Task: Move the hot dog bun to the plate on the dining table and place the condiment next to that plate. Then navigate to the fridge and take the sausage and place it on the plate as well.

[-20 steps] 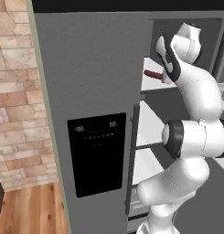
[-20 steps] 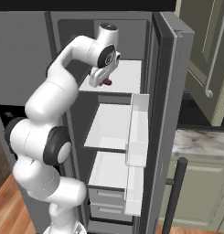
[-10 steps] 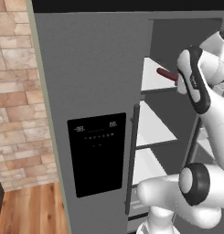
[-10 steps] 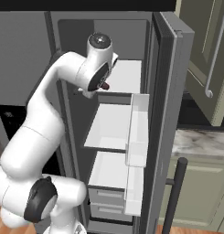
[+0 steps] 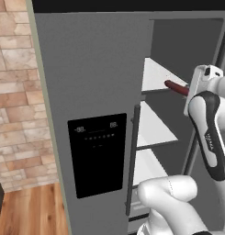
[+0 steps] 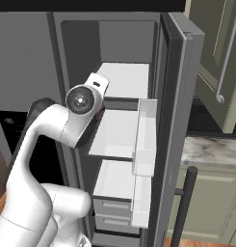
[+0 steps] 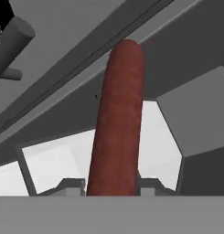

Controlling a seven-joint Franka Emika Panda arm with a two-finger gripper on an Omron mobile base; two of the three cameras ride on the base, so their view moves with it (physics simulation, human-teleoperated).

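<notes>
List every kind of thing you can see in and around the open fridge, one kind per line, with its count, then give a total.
Sausage, held in the claw: 1
Fridge: 1
Black dispenser panel: 1
White fridge shelves: 3
White drawers at the bottom: 2
Brick wall: 1
Green cabinets: 2
Total: 11
</notes>
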